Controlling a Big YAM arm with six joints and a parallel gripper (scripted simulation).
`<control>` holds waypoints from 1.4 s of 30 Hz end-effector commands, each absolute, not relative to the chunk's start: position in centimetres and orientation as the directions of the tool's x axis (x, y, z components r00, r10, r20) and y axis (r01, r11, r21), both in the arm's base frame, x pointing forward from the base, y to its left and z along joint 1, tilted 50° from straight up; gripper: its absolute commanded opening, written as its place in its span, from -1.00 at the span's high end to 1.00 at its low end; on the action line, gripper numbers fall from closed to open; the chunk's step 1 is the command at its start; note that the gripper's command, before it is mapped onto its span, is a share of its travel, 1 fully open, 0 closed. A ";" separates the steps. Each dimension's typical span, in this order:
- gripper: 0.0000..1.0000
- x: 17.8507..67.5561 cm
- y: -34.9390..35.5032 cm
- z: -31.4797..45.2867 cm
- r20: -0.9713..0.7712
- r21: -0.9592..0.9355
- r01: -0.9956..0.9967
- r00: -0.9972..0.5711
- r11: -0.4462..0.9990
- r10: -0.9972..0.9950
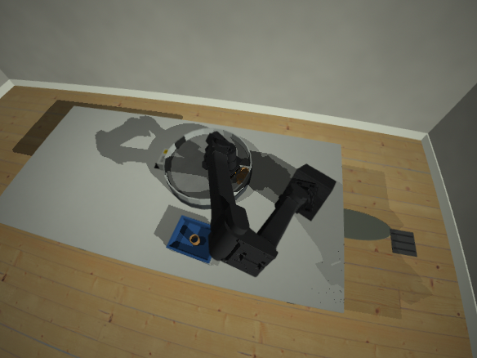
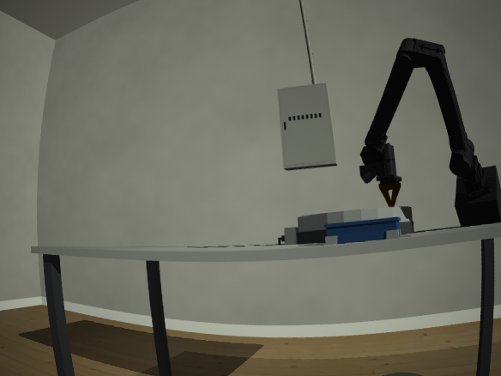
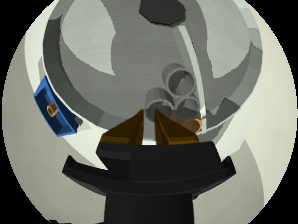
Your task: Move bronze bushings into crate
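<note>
One bronze bushing (image 1: 194,239) already lies inside the blue crate (image 1: 179,243), which we see on the grey desk (image 1: 82,196) at about 7 o'clock from the round turntable (image 1: 196,198), just beside its rim without clearly touching it. We see the black arm (image 1: 222,196) reach up from its base (image 1: 323,180) at the 3 o'clock side of the turntable, fold at a high elbow, and come down over the disc. From the side, our hand (image 2: 389,197) hangs point-down just above the turntable's top near its right edge, apart from the surface, its bronze-coloured fingers drawn close so the tips nearly meet. We read the hand as clenched with nothing between the fingers; only a thin pale slit shows between them in the wrist view. Just beyond the fingertips in that view, at about 1 o'clock from them, sits a tight cluster of bushings: three grey bushings (image 3: 178,82) standing with their bores facing up, and a second bronze bushing (image 3: 189,123) lying at the cluster's near right edge, partly hidden behind the right finger. In the top view that same bronze piece shows just right of the wrist, near the 3 o'clock rim of the disc. A dark octagonal hub (image 3: 161,8) marks the turntable's centre, and a pale radial line runs from it toward the cluster.
</note>
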State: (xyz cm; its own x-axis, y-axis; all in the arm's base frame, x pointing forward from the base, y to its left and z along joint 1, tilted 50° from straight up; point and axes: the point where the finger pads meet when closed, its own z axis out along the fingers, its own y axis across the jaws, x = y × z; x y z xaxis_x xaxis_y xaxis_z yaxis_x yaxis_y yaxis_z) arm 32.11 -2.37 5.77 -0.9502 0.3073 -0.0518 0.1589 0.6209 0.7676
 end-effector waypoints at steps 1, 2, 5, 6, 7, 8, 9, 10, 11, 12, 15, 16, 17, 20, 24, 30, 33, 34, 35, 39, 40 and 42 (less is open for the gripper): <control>0.71 32.9 -2.1 6.2 -0.066 0.767 0.142 -0.953 0.626 0.297; 0.71 32.8 -2.0 6.0 -0.067 0.767 0.142 -0.953 0.626 0.297; 0.71 32.3 -1.5 5.3 -0.045 0.770 0.156 -0.954 0.618 0.298; 0.71 32.3 -1.4 5.1 -0.042 0.771 0.158 -0.954 0.617 0.298; 0.71 32.4 -1.2 5.0 -0.042 0.771 0.158 -0.954 0.617 0.298; 0.71 32.4 -1.1 4.9 -0.042 0.771 0.158 -0.954 0.617 0.298; 0.71 32.5 -1.0 4.8 -0.042 0.771 0.158 -0.954 0.617 0.298; 0.71 32.5 -0.8 4.7 -0.042 0.771 0.159 -0.954 0.617 0.298; 0.71 32.5 -0.7 4.6 -0.042 0.771 0.159 -0.954 0.617 0.298; 0.71 32.6 -0.6 4.5 -0.042 0.771 0.159 -0.954 0.617 0.298; 0.71 32.6 -0.4 4.3 -0.042 0.771 0.159 -0.954 0.617 0.298; 0.71 32.8 -0.4 4.4 -0.045 0.770 0.157 -0.954 0.618 0.298; 0.71 32.8 -0.4 4.4 -0.045 0.770 0.157 -0.954 0.618 0.298; 0.71 33.1 -0.5 4.5 -0.051 0.769 0.152 -0.953 0.620 0.298; 0.71 33.0 -0.5 4.5 -0.046 0.770 0.156 -0.954 0.619 0.298; 0.71 33.0 -0.5 4.5 -0.047 0.770 0.155 -0.954 0.619 0.297; 0.71 33.0 -0.5 4.5 -0.047 0.770 0.154 -0.954 0.619 0.297; 0.71 33.0 -0.5 4.5 -0.047 0.770 0.154 -0.954 0.619 0.297; 0.71 33.0 -0.5 4.5 -0.047 0.770 0.154 -0.954 0.619 0.297; 0.71 33.0 -0.5 4.5 -0.047 0.770 0.154 -0.954 0.619 0.297; 0.71 33.0 -0.5 4.5 -0.047 0.770 0.154 -0.954 0.619 0.297; 0.71 33.0 -0.5 4.5 -0.047 0.770 0.154 -0.954 0.619 0.297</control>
